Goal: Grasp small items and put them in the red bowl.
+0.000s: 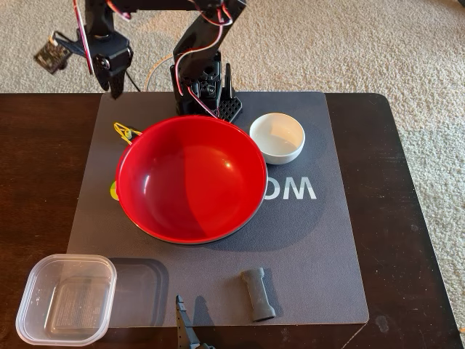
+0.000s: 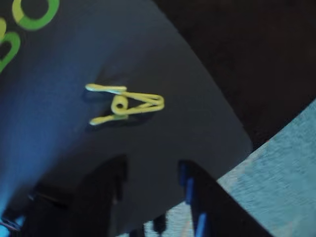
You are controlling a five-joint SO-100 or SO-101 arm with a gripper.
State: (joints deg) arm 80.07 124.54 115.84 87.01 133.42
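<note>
We see the gripper (image 2: 148,168) hanging above the mat's (image 1: 320,254) far left corner, fingers parted a moderate way and holding nothing — the yellow clip (image 2: 126,103) lies on the mat beneath. The red bowl (image 1: 190,178) sits mid-mat, empty; the clear tub (image 1: 67,298), near left, overhangs the mat edge. The grey spool (image 1: 259,294) lies near the front edge — open mat around it.

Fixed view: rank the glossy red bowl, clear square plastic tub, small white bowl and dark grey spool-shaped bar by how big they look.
1. glossy red bowl
2. clear square plastic tub, nearer the camera
3. small white bowl
4. dark grey spool-shaped bar
</note>
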